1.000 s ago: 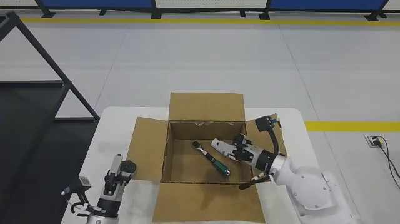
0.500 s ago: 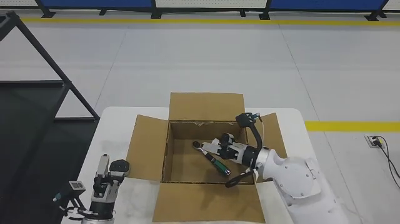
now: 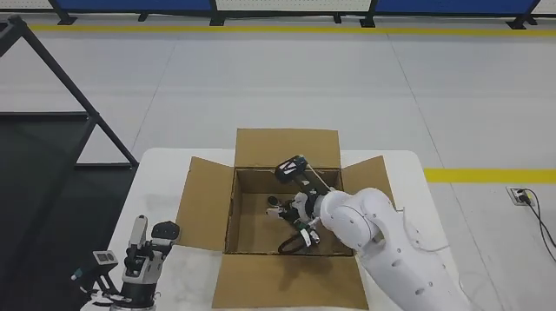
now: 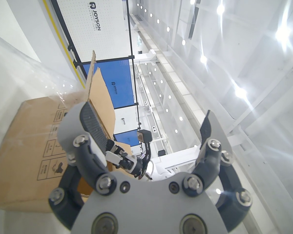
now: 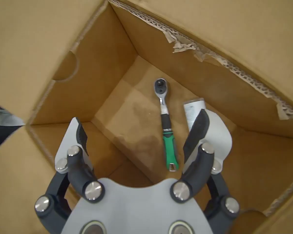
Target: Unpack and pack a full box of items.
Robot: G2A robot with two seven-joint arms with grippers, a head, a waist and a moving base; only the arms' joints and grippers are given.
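On the white table [image 3: 156, 185], an open brown cardboard box [image 3: 287, 148] with all four flaps folded outward.

Flat on the box floor, roughly mid-floor: a slim ratchet wrench with a silver head and a green-and-black handle [image 5: 166, 122]. In the right wrist view, head pointing toward a far corner of the box and handle end nearer the camera. Just beside the wrench, a white cylindrical container with a printed label [image 5: 193, 110], also lying on the floor. Partly hidden behind one finger, so no telling whether wrench and container touch.

Down inside the box opening, above the floor, the right gripper [image 5: 140, 118]. Dark-padded fingers [image 5: 197, 132] spread wide, nothing held between them. Seen from the wrist, the wrench handle lying within that gap, closer to the finger that covers the container than to the other one. In the top view, the white right arm bent in over the box's right side and front edge, hiding most of the wrench.

At the near left corner of the table, outside the box and close to its left flap, the left gripper [image 3: 152, 228]. Tilted upward, fingers wide apart and empty — beyond them in the left wrist view, the box's printed outer wall and rows of ceiling lights.
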